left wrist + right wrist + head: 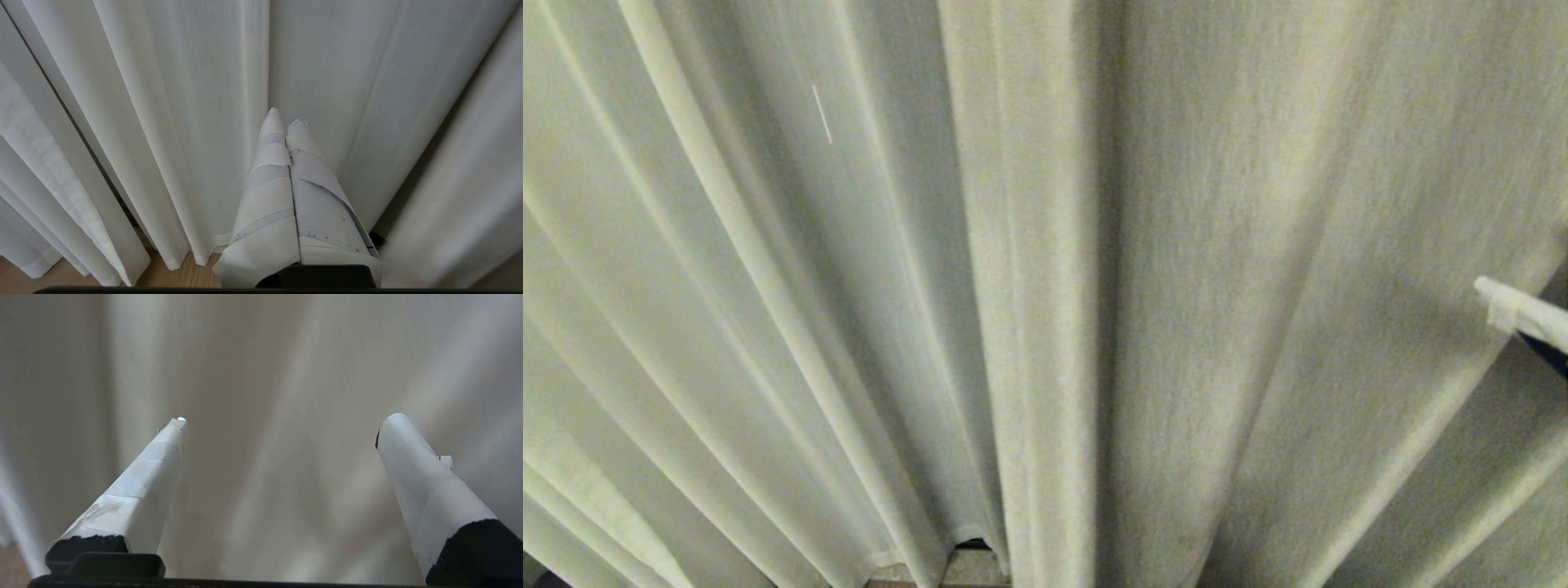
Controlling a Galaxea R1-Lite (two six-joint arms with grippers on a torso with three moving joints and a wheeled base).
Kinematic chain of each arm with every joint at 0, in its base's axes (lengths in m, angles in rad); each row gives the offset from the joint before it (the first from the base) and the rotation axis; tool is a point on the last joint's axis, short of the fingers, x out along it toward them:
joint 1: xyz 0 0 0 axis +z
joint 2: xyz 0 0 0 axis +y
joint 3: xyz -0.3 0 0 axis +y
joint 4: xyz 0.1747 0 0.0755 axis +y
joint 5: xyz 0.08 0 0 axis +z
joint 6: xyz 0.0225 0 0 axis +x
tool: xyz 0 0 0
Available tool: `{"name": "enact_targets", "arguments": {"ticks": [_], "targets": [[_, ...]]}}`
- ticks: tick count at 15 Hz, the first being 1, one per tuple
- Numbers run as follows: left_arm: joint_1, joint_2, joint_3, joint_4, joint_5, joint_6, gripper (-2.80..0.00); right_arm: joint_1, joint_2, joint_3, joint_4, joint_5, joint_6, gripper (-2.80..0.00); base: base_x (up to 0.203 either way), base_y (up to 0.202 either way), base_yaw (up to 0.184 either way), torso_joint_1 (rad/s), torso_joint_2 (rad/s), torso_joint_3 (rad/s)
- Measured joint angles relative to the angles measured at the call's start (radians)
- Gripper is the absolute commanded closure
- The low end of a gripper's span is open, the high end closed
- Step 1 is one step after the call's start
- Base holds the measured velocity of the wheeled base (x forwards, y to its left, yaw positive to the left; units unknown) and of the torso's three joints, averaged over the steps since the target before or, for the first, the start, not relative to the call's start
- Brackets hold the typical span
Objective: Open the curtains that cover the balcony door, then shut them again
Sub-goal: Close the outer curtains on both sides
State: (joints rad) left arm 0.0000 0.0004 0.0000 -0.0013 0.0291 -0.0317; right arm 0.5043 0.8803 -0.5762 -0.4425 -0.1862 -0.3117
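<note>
right gripper (pixel 282 420) fingers wide apart, empty | facing curtains (pixel 261 355)

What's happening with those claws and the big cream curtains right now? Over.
Right gripper open, empty, facing the cream-beige pleated woven curtains. Left gripper shut, parked low by the paler sheer layer. Curtains drawn; door hidden. Nothing obstructing.

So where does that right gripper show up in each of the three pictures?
Head view: only one white-taped fingertip of the right gripper pokes in at the right edge, in front of the curtains.
Left wrist view: not in it; the shut pair there is the left gripper.
Right wrist view: right gripper fills the lower frame, fingers wide apart.
Shared landmark: the pleated curtains.
</note>
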Motion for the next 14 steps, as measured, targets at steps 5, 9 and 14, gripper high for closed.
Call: {"name": "enact_targets", "arguments": {"ticks": [5,9,14], "targets": [[0.0,0.0,0.0,0.0,0.0,0.0,0.0,-0.055,-0.057,0.299,-0.19,0.013,0.002,0.0,0.0,0.0,0.0,0.0,0.0,0.0],[0.0,0.0,0.0,0.0,0.0,0.0,0.0,-0.21,-0.081,0.445,-0.204,0.093,0.035,0.0,0.0,0.0,0.0,0.0,0.0,0.0],[0.0,0.0,0.0,0.0,0.0,0.0,0.0,-0.387,-0.206,0.566,-0.085,0.202,0.054,0.0,0.0,0.0,0.0,0.0,0.0,0.0]]}}
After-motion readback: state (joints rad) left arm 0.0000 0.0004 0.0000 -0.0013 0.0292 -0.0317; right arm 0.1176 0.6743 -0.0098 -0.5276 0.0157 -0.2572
